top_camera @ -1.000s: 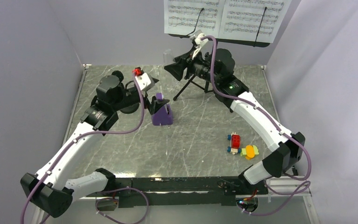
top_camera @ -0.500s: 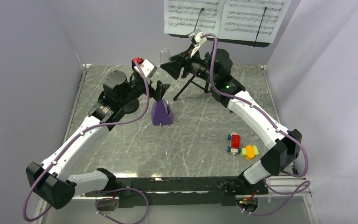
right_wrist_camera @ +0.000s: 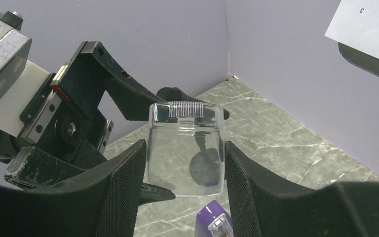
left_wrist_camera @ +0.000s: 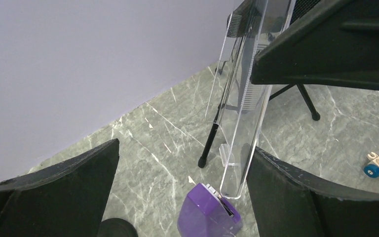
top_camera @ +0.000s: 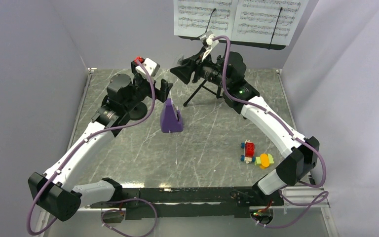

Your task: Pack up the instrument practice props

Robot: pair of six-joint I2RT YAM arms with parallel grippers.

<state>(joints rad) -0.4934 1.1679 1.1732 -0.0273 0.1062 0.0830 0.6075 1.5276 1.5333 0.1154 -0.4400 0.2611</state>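
So the left gripper (top_camera: 167, 90) was spread as wide as it goes with nothing in it, and the purple metronome (top_camera: 170, 117) sat just below and ahead of its fingers. Right past them hung a clear cover (right_wrist_camera: 187, 170), pinched between the half-closed fingers of the right gripper (right_wrist_camera: 183, 145), with the metronome close underneath. My worry: that plastic looked slick, so it could slide out of the pinch. Lowered off-centre, it could catch the wedge and tip it. The grippers were also close enough to bump.
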